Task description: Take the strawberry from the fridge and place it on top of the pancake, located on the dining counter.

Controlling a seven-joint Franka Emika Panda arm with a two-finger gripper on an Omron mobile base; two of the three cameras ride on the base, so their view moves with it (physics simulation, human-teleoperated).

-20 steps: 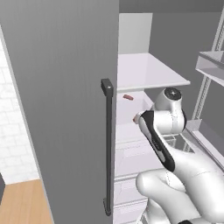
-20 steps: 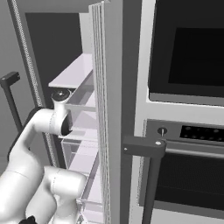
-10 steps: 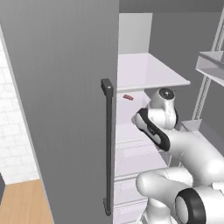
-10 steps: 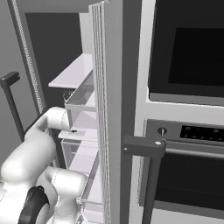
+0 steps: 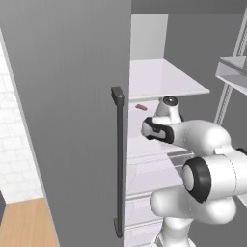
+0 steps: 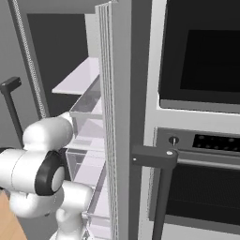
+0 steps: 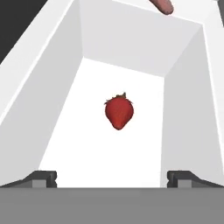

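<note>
Since a second ago our arm has swung lower into the fridge [image 5: 72,96], so we now hover over the strawberry [image 7: 119,112]. Our gripper [image 7: 112,177] is spread wide, empty. Glossy, plump, leaf-capped, the berry lies at twelve o'clock in a smooth white drawer [image 7: 183,109].

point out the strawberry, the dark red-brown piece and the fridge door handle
strawberry [image 7: 119,112], hand view, middle of the red berry body.
dark red-brown piece [image 5: 141,107], left base view, centre of the small piece on the fridge shelf.
fridge door handle [image 5: 119,164], left base view, midway down the dark vertical bar.
</note>
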